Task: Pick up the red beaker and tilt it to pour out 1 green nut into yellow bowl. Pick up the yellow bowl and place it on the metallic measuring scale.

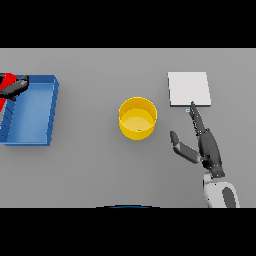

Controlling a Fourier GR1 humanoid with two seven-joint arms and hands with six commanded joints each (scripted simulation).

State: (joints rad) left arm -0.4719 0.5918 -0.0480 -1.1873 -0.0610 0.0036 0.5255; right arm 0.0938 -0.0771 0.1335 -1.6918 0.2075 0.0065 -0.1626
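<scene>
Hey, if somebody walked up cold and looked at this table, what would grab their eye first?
Probably the yellow bowl, bright and alone at the table's middle. Next, the blue tray at the left edge, where the left hand grips the red beaker. On the right lies the pale square scale, with the right hand open just below it, its fingers reaching to the scale's near edge.

The yellow bowl (137, 118) stands upright on the grey table, open side up, a round, straight-walled cup with a tiny dark speck on its floor near the front wall; what the speck is cannot be told. The metallic measuring scale (188, 88), a flat pale square plate, lies just right of the bowl and a little farther back, apart from it. The red beaker (6, 80) shows only partly, far left of the bowl, at the picture's edge.
</scene>
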